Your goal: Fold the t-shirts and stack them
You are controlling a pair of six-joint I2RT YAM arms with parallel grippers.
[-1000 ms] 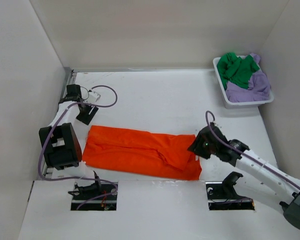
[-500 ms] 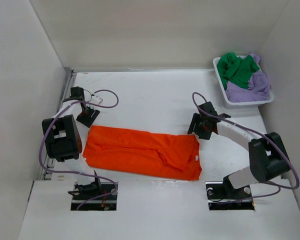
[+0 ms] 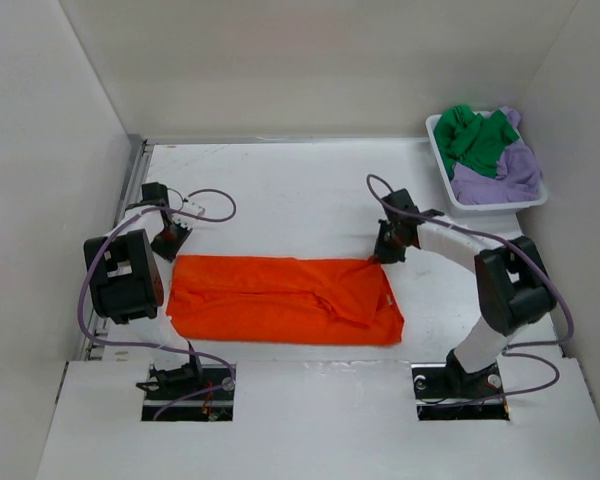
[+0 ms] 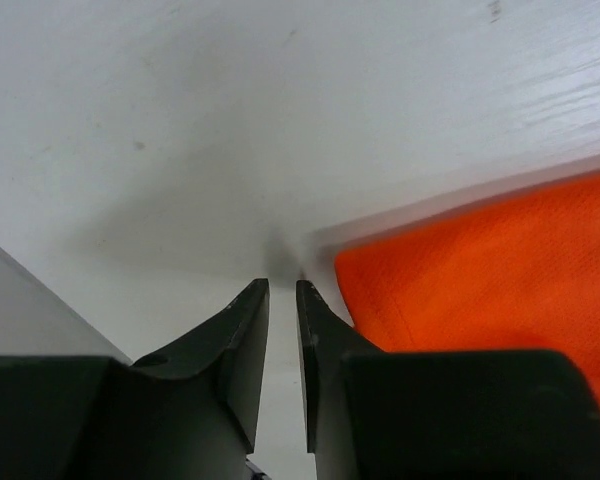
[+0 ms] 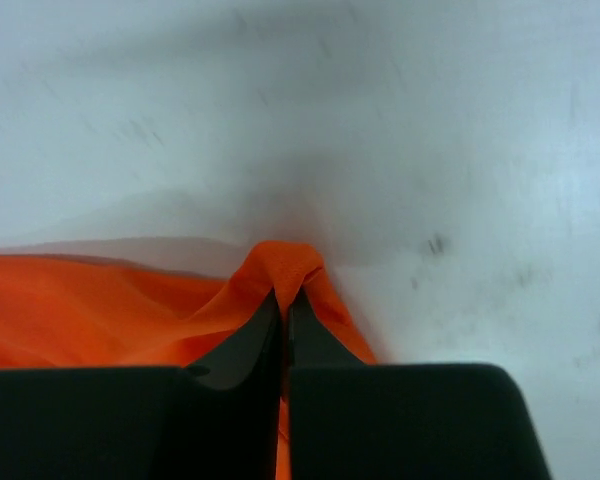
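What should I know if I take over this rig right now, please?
Grippers: the right gripper is shut on the far right corner of the orange shirt. The left gripper has its jaws nearly together at the far left corner; cloth lies beside them, and a grip is not clear.
Things: the orange shirt lies as a long strip on the table. The green shirt and purple shirt are bunched in the basket, far right.
Done: orange seems partly folded at most.
Left: finish orange, fold the other two, stack all three.
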